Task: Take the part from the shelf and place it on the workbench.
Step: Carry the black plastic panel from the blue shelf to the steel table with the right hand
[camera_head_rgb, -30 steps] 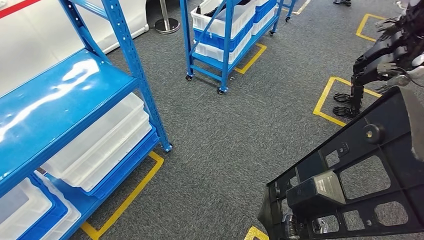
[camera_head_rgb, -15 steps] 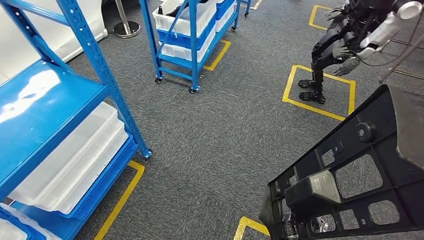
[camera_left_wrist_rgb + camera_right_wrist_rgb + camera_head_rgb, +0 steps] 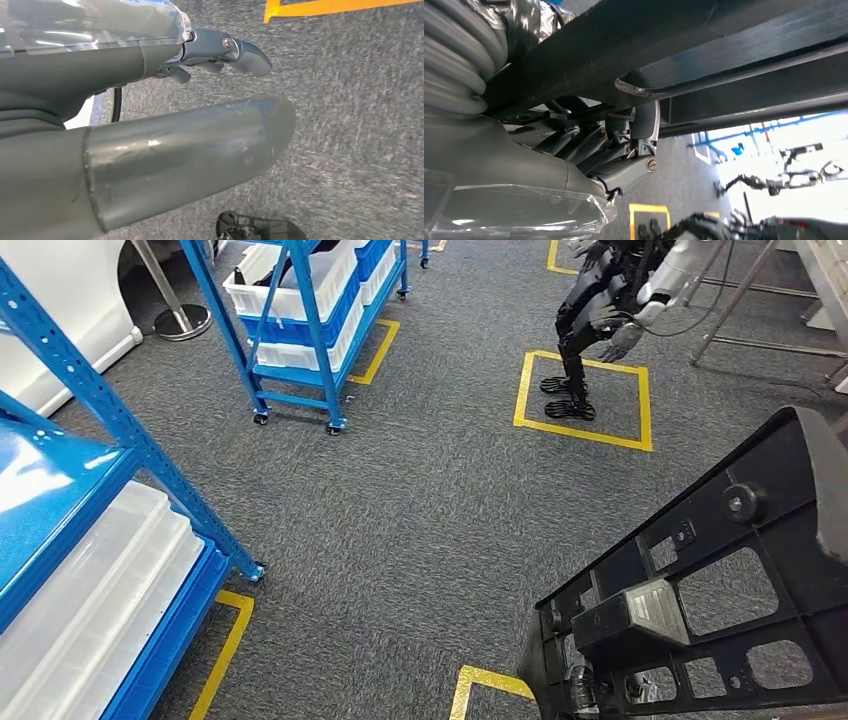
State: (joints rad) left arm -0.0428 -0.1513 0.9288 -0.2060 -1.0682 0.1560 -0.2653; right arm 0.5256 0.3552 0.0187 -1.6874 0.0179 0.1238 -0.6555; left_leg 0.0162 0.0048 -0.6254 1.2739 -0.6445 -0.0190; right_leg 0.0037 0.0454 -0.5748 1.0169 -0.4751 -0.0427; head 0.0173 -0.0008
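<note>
Part (image 3: 720, 590), black plastic frame with cutouts, carried off the blue shelf (image 3: 70, 530), tilted so it clears the carpet. My right hand (image 3: 624, 150) has fingers curled round its edge from under; left hand (image 3: 220, 52) holds nothing, fingers loosely apart. A metal bench shows at the top right; the part's far end is cut off.

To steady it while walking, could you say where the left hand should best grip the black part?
Probably the low left end rail of the black part, from the robot's left: its open cut-outs let fingers hook the bar, and the right hand grips under it.
</note>
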